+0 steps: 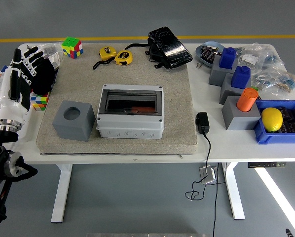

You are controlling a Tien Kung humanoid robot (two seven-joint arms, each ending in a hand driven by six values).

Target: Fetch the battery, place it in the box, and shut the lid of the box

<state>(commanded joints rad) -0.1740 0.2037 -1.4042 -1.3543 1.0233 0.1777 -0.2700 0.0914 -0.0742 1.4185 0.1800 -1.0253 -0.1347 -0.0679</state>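
1 hand in view: the left hand (26,69) is raised over the bench's (137,150) left edge, fingers spread apart and holding nothing.
Right hand: out of the picture.
Box: the grey box (131,117) stands on the tan mat (177,98), near the mat's front edge, at about the middle of the bench.
Lid: the dark see-through lid (132,102) lies flat over the box's top.
Battery: a red-orange thing shows through the lid inside the box; whether it is the battery cannot be told.
Grey cube: a grey cube (74,120) with a round hole in its top stands just beside the box on its left.
Far edge: a puzzle cube (72,47) near the far-left corner, 2 yellow tape measures (116,55), and a black pouch (168,47).
Left edge: a second puzzle cube (39,101) lies just below the left hand.
Right end: grey blocks carrying 2 blue pieces (234,66) and an orange cylinder (246,99); a blue tray (280,133) with a yellow lemon (272,119).
Front right: a black adapter (202,122), its cord hanging over the front edge.
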